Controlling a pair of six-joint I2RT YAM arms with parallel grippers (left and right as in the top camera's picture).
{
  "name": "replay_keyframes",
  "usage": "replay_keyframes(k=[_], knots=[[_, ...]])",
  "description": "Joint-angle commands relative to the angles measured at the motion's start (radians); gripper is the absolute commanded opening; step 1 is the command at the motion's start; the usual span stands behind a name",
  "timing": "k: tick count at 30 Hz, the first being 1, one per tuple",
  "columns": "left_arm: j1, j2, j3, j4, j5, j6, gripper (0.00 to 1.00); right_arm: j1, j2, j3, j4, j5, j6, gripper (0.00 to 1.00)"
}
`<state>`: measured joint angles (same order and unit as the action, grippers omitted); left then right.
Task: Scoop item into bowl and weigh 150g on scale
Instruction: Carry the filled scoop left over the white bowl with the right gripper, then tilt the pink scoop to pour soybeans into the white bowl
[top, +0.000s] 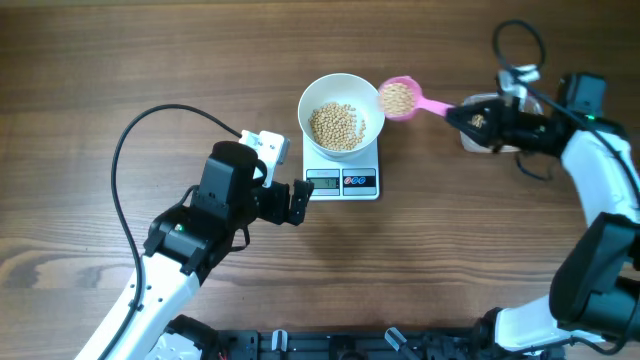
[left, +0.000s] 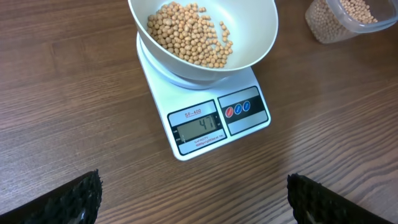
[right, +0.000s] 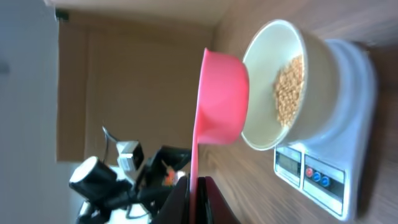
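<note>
While the right gripper is clamped on the thin handle of a pink scoop, the round cup of this scoop hangs at the upper right edge of the bowl, very near to its rim, and it is loaded with beans of the same kind as those in the bowl. The beans are small, round and tan-yellow, and they lie in a loose heap on the bottom of the bowl, a little to one side. The bowl is smooth, white and round, and it stands on the scale, a flat white rectangle with rounded corners. On the front of the scale, a grey display sits beside a dark button panel. The left gripper hovers well above the table at the lower left of the scale, its rough black fingers wide apart and holding nothing. A clear plastic tub with more beans stands at the right of the frame, partly under the right gripper. The table is of dark brown wood with a visible grain.
</note>
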<state>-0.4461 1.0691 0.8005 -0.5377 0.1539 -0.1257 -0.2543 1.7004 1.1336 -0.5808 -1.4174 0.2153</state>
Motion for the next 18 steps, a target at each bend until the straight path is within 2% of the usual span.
replay_keyframes(k=[1, 4, 7, 10, 18], knots=[[-0.001, -0.014, -0.004, 0.003, 0.004, 0.013, 1.0, 0.097, -0.004, 0.005, 0.151, 0.051, 0.214, 0.04], [-0.001, -0.014, -0.004, 0.003, 0.004, 0.013, 1.0, 0.158, -0.028, 0.005, 0.32, 0.11, 0.299, 0.05], [-0.001, -0.014, -0.004, 0.003, 0.004, 0.013, 1.0, 0.202, -0.069, 0.005, 0.434, 0.195, 0.311, 0.04], [-0.001, -0.014, -0.004, 0.003, 0.004, 0.013, 1.0, 0.227, -0.107, 0.005, 0.427, 0.312, 0.261, 0.04], [-0.001, -0.014, -0.004, 0.003, 0.004, 0.013, 1.0, 0.31, -0.14, 0.005, 0.272, 0.563, 0.111, 0.05]])
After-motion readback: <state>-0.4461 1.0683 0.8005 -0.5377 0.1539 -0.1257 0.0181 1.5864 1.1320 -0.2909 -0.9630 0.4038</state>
